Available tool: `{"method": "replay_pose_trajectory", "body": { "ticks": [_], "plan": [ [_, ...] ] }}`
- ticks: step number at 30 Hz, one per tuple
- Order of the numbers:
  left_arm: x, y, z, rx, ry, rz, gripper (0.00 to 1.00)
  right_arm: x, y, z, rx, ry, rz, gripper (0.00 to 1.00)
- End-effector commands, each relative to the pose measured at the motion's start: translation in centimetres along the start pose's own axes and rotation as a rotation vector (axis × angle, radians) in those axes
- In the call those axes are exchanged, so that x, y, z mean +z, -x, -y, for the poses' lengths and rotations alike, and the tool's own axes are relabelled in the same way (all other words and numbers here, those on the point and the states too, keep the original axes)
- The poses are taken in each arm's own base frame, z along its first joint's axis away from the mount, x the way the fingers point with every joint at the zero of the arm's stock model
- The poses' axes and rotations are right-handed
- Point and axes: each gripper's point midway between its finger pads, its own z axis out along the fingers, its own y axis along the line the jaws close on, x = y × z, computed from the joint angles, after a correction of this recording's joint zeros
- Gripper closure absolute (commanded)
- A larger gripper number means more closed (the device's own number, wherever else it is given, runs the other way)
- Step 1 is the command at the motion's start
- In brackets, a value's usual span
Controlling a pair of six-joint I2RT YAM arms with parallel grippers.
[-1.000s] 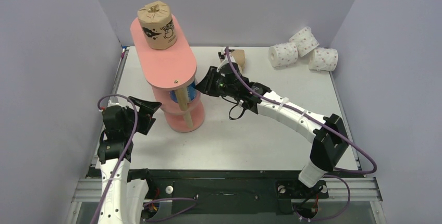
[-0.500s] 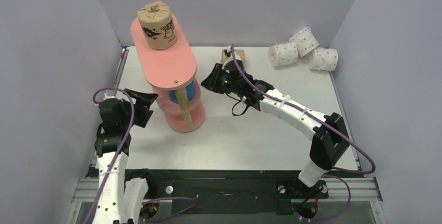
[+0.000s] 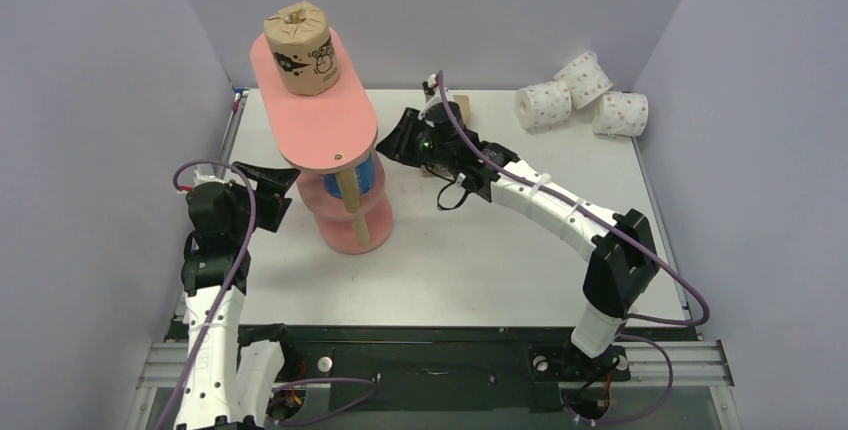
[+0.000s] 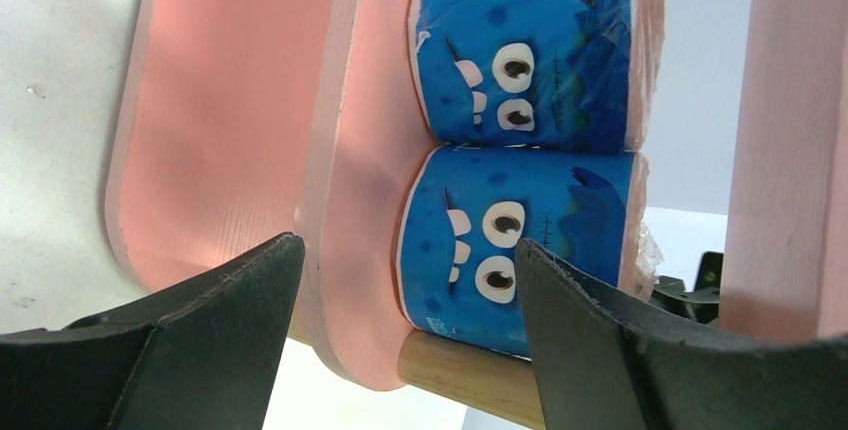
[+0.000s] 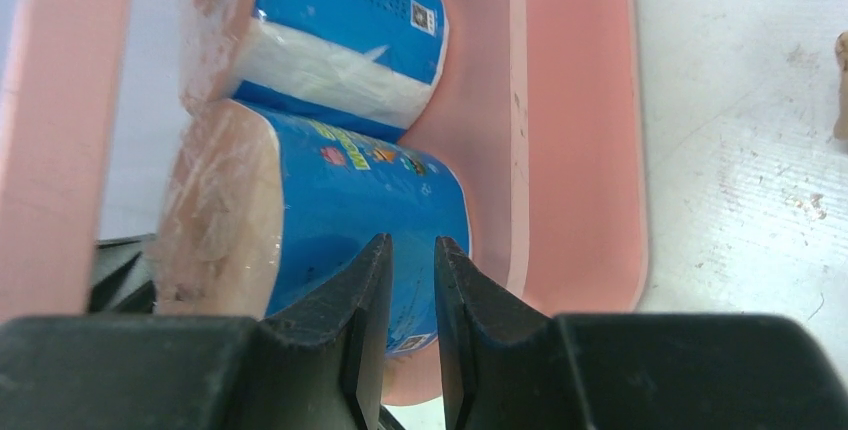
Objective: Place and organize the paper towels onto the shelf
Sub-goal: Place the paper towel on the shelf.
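The pink three-tier shelf [image 3: 318, 120] stands at the left-middle of the table. One brown paper towel roll [image 3: 300, 48] is upright on its top board. Two blue rolls [image 4: 525, 50] [image 4: 515, 240] stand upright one behind the other on the middle tier, seen also in the right wrist view [image 5: 340, 40] [image 5: 370, 200]. My left gripper [image 3: 272, 188] is open just left of the shelf, its jaws [image 4: 400, 260] framing the nearer blue roll without touching. My right gripper [image 3: 398, 140] is at the shelf's right side, its fingertips [image 5: 412, 245] a narrow gap apart, empty, close to a blue roll.
Three white rolls with pink dots [image 3: 545, 103] [image 3: 585, 75] [image 3: 620, 113] lie at the back right corner. Another brown roll [image 3: 456, 110] sits behind my right wrist, partly hidden. A wooden post [image 4: 470, 370] of the shelf stands in front of the blue rolls. Purple walls close in the table.
My left gripper has moved farther from the table's near edge, alongside the shelf, and narrowed a little. My right gripper has shifted slightly back along the shelf's right side.
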Motion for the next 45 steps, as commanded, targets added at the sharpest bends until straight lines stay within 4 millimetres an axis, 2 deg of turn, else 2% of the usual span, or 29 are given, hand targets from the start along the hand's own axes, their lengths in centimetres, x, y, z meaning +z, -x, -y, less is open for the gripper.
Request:
{"method": "replay_pose_trajectory", "body": {
  "ticks": [1, 10, 17, 26, 31, 35, 39, 42, 45],
  "plan": [
    [-0.3, 1.0, 3.0, 0.031, -0.109, 0.031, 0.26, 0.3, -0.2, -2.3, -0.027, 0.059, -0.004, 0.8],
    [-0.1, 0.6, 3.2, 0.039, -0.144, 0.026, 0.33, 0.5, -1.3, -3.2, -0.031, 0.074, -0.022, 0.8],
    [0.0, 0.5, 2.9, 0.034, -0.141, 0.023, 0.34, 0.6, -2.4, -3.7, -0.035, 0.081, -0.04, 0.8],
    [0.1, 0.5, 2.7, 0.033, -0.136, 0.03, 0.34, 0.5, -2.7, -3.8, -0.031, 0.078, -0.039, 0.81],
    [0.5, 2.7, 3.0, 0.026, -0.107, 0.116, 0.34, -0.1, -2.0, -3.0, -0.029, 0.062, -0.02, 0.8],
    [1.3, 4.7, 4.2, -0.013, -0.135, 0.167, 0.36, -1.0, -0.7, -2.4, -0.031, 0.051, 0.007, 0.8],
    [2.2, 6.9, 4.9, -0.055, -0.175, 0.203, 0.48, -1.5, 0.0, -1.7, -0.035, 0.04, 0.016, 0.8],
    [2.9, 7.9, 6.2, -0.06, -0.245, 0.194, 0.73, -1.5, -0.1, -1.0, -0.033, 0.034, 0.012, 0.81],
    [3.6, 8.6, 7.1, -0.071, -0.287, 0.178, 0.91, -1.5, 0.0, -0.9, -0.029, 0.043, 0.012, 0.81]
  ]
}}
